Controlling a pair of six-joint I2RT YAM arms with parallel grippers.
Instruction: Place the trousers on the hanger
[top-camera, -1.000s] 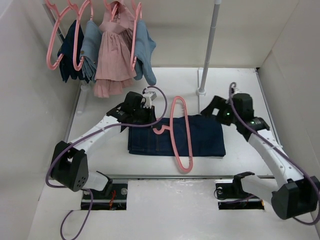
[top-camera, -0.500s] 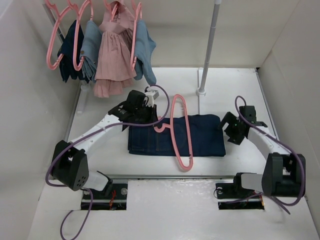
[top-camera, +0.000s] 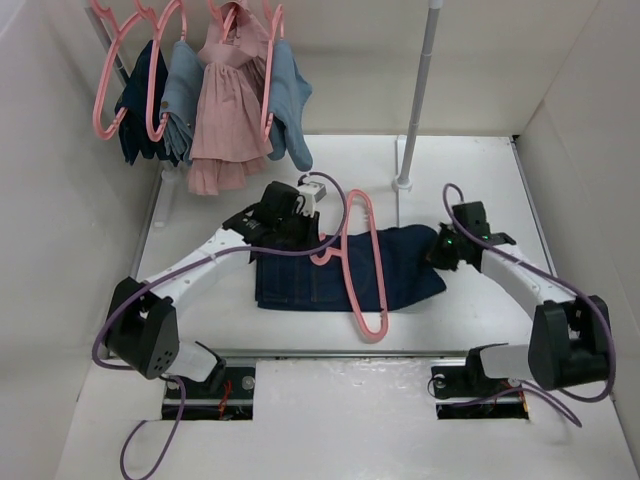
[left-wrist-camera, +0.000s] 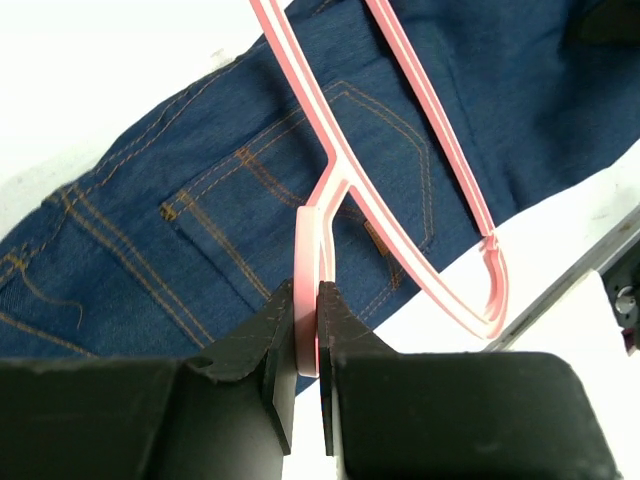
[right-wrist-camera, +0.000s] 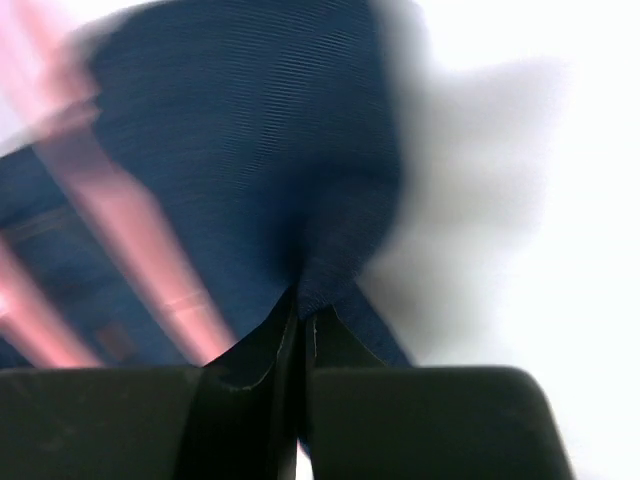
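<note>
Your biggest risk is the right pincer's (right-wrist-camera: 300, 305) hold. Its jaws are pressed together on a small nip of the trousers (top-camera: 410, 265) at their right end, and the right wrist view is too blurred to show how many layers they caught. If it is only the top layer, I expect the fold to open as you lift. The rest would then drop back on the table (top-camera: 470, 170) instead of feeding through the hanger (left-wrist-camera: 312, 245).

A shallow bite could also slip out under the denim's weight. The second risk is on the other side. The left pincer (left-wrist-camera: 306, 300) is clamped on the hanger's thin hook. That narrow plastic may twist or slide between the jaws if the cloth drags on the frame.

The trousers lie folded across the middle of the table, nearer its near edge. The back pocket is directly beneath the left pincer, and the opposite end is bunched up into the right pincer. The hanger lies on top of them. Its frame runs from the far side toward the near edge, and its near corner reaches past the trousers onto bare table.
</note>
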